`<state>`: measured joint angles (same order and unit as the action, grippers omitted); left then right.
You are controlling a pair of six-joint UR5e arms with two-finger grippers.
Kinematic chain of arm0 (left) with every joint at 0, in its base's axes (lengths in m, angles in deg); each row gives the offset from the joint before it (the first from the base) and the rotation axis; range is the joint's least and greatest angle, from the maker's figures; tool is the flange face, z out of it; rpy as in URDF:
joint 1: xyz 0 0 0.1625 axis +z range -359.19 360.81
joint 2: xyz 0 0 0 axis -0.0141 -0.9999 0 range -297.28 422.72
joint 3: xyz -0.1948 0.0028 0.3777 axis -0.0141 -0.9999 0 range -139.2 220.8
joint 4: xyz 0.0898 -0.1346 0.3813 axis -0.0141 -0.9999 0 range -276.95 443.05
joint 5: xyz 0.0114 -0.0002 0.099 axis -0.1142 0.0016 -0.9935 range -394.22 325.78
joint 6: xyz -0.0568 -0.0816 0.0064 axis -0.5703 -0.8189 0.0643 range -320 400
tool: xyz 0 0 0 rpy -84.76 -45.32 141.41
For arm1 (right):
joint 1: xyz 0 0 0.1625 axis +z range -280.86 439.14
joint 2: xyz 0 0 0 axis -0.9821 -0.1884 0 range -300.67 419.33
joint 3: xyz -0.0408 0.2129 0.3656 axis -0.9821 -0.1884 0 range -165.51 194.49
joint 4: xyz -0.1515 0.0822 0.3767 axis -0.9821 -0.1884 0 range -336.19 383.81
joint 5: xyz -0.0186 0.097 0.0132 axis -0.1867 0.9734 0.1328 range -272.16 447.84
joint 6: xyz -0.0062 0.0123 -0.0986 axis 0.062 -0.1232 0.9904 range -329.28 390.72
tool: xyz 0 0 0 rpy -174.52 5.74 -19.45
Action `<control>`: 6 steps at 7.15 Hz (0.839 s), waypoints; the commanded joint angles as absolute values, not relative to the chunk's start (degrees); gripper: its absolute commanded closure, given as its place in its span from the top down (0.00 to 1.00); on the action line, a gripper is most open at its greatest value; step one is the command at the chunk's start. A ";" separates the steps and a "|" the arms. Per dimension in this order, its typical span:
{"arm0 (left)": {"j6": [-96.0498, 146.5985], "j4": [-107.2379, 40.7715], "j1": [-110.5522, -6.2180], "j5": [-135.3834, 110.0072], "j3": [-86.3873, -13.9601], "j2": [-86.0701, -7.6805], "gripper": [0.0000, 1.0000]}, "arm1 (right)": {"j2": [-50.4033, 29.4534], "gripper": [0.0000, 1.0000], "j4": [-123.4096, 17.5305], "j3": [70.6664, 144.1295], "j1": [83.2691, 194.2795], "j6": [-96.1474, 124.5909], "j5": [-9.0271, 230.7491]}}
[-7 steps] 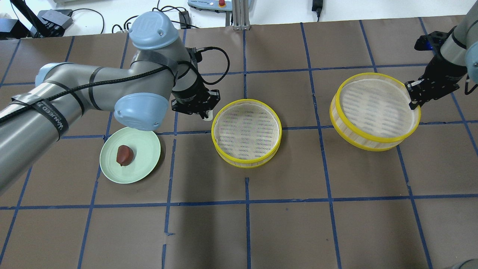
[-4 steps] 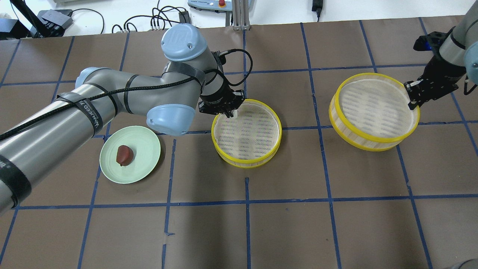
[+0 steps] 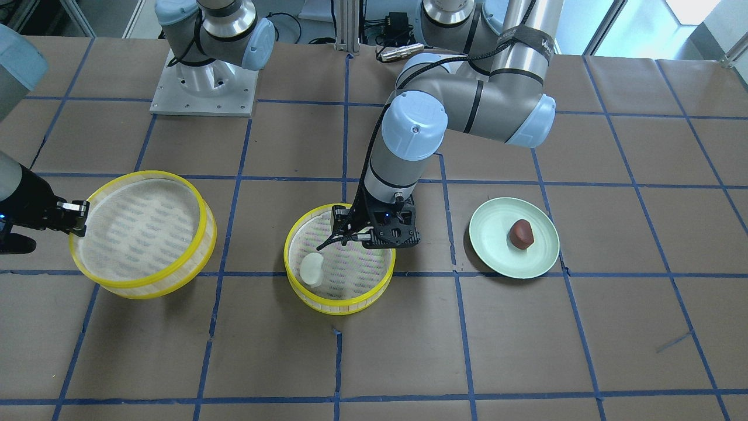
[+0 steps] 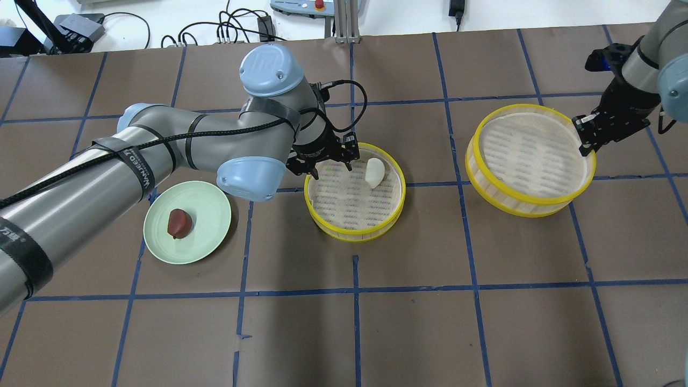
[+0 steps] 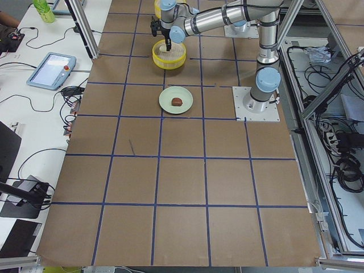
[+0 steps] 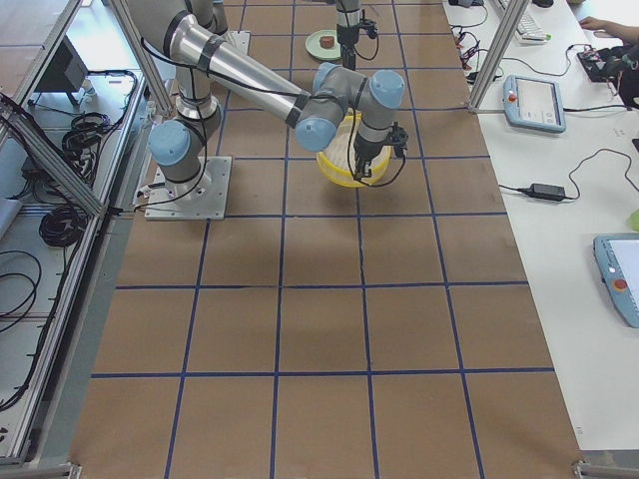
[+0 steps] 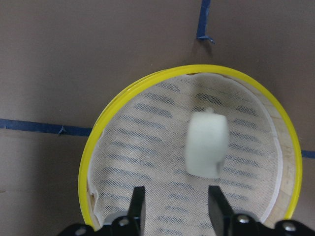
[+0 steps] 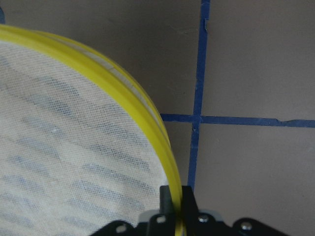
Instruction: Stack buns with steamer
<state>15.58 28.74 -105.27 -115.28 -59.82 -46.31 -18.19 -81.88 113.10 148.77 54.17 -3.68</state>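
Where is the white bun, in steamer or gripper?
In the steamer: the white bun sits inside its rim, apart from the open left gripper.

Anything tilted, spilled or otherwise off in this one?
The right-hand steamer sits tilted, higher on the side where the right gripper pinches its rim; that looks like a deliberate lift. The white bun lies off-centre in the middle steamer. Nothing is spilled.

Overhead looks forward and down from behind the robot (image 3: 201, 82). The front-facing camera faces it across the worktop (image 3: 526, 351), so both share the middle steamer (image 4: 355, 237), mirrored. Side cameras sit far back at either end. Wrist cameras look close past the left claw (image 7: 175, 192) at that steamer, and past the right claw (image 8: 176, 195) at the rim of the other steamer (image 8: 74, 128).
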 commanded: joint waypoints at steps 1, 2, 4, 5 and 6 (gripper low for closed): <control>29.08 28.30 -100.92 -118.48 -60.10 -44.43 1.00 | -18.45 0.07 -82.45 112.32 157.23 46.24 -3.13; 34.85 24.98 -94.27 -120.16 -62.02 -42.85 1.00 | -18.02 0.07 -82.71 111.36 163.37 37.06 -2.78; 49.25 23.19 -84.23 -120.62 -71.48 -38.20 1.00 | -15.91 0.07 -83.07 109.34 173.14 21.23 -1.56; 55.32 23.19 -80.44 -126.10 -73.18 -37.92 1.00 | -14.51 0.07 -84.46 108.54 178.32 10.79 -1.20; 61.74 22.93 -78.05 -129.55 -74.16 -38.00 1.00 | -12.67 0.07 -84.82 108.62 181.42 9.90 -1.28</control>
<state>53.45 23.25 -82.07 -124.94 -72.07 -38.39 -14.78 -84.03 109.00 176.35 15.59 -1.47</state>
